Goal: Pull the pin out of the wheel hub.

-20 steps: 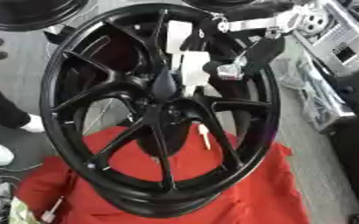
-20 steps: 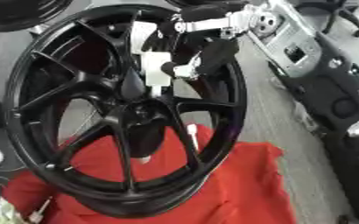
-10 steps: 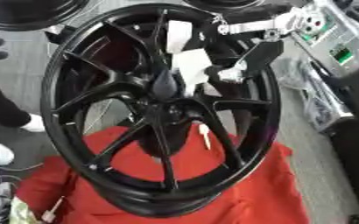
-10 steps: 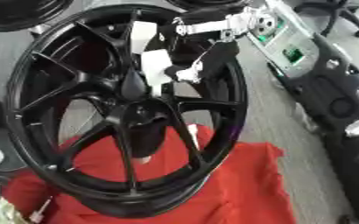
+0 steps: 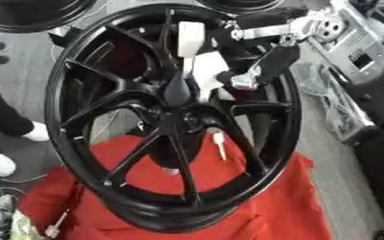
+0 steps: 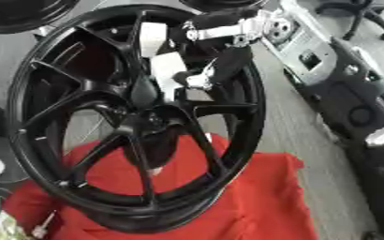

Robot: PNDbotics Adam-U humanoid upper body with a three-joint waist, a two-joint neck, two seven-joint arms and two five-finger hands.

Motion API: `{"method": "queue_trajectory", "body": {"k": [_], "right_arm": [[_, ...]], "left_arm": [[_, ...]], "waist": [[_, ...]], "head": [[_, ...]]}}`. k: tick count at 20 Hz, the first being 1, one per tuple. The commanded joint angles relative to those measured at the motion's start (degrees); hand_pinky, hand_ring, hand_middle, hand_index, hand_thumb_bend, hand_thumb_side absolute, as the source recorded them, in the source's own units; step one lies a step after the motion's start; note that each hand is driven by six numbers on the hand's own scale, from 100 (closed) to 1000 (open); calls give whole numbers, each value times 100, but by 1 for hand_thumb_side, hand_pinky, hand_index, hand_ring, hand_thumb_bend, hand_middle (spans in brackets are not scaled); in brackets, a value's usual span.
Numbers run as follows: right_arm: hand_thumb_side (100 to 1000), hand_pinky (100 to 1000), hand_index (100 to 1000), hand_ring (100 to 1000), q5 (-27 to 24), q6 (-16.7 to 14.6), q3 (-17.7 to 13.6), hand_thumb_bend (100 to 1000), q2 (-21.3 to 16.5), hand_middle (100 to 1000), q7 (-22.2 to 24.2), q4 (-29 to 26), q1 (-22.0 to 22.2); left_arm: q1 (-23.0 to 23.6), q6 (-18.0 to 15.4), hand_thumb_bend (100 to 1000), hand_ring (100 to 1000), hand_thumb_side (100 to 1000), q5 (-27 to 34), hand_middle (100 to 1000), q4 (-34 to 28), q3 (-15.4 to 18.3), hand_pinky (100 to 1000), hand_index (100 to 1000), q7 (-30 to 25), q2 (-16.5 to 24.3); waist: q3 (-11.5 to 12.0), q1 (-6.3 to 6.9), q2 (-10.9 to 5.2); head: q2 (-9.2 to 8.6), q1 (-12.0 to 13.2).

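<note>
A large black wheel [image 5: 171,122] with thin spokes stands tilted on a red cloth [image 5: 261,197], its hub [image 5: 183,119] near the middle of both views. The right hand [image 5: 253,75] comes in from the upper right and reaches over the spokes just above and to the right of the hub; whether its fingers are curled round anything cannot be told, as its own black parts hide them. A small white pin [image 5: 220,144] shows through the spokes just below the hub, against the red cloth. A second small white piece [image 5: 56,226] lies at the cloth's lower left edge.
</note>
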Motion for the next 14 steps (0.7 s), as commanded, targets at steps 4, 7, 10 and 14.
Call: {"method": "queue_trajectory", "body": {"k": [4,7,10,14], "right_arm": [[608,952,864,773,-200,8,-14,100,-115,688,183,-195,-73],[602,947,859,767,-173,-18,-1,100,-119,680,238,-204,-52],[584,940,849,754,-159,-29,-1,100,-114,664,269,-185,-42],[572,934,844,747,-157,-33,1,100,-116,654,292,-173,-34]], "left_arm": [[-100,12,100,705,755,-36,609,-79,26,703,713,12,50],[-104,16,100,705,755,-34,608,-89,35,703,713,24,40],[-107,27,100,705,756,-36,608,-90,34,703,713,29,37],[-109,38,100,704,756,-41,607,-86,30,702,712,25,38]], "waist": [[13,7,-118],[21,2,-119],[25,7,-113],[21,13,-106]], "head": [[32,-22],[32,-23],[32,-25],[32,-38]]}}
